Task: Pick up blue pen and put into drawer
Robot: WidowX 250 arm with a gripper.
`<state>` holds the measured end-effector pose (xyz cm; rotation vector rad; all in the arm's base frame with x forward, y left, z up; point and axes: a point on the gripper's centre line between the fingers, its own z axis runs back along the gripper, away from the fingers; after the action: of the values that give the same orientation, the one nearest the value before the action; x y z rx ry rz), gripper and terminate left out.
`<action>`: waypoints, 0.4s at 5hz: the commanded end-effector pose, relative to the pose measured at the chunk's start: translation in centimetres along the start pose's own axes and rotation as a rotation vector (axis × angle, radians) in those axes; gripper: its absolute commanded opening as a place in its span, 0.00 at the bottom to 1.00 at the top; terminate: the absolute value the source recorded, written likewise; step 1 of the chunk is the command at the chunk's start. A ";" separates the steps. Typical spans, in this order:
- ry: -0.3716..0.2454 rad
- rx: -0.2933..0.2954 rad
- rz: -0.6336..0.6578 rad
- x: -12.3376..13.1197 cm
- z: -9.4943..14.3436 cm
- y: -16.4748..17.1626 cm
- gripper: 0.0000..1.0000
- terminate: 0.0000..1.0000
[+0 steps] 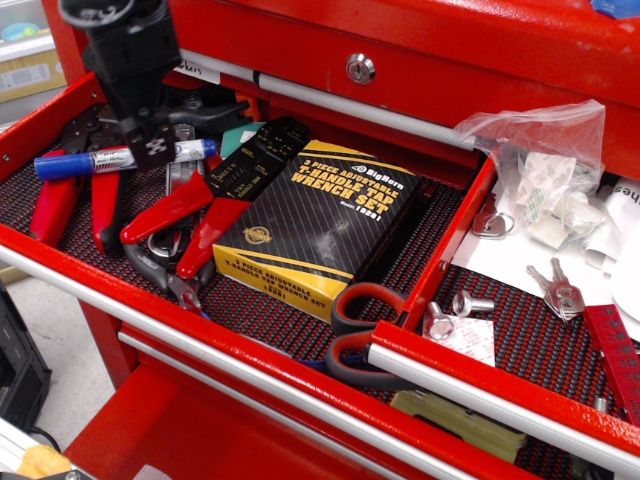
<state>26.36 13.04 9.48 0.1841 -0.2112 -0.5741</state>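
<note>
Tool point(152, 152) sits over the pen point(120, 158), fingers straddling the barrel mid-length, grip unconfirmed; close squarely, lift clear of pliers point(75, 195).

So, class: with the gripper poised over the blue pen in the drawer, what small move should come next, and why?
Probably lower slightly and close. The gripper sits right over the blue pen's barrel, which lies across the red-handled pliers; whether its fingers already pinch it cannot be told.

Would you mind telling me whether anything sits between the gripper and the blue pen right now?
Nothing visible does. The gripper is directly over the blue pen's barrel, which lies across the red-handled pliers in the open drawer.
</note>
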 end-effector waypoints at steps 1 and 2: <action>-0.071 0.039 -0.076 0.8 -1.4 3.1 1.00 0.00; -0.076 0.027 -0.079 0.1 -2.4 3.9 1.00 0.00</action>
<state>28.30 16.37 6.44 0.1452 -0.2612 -0.6395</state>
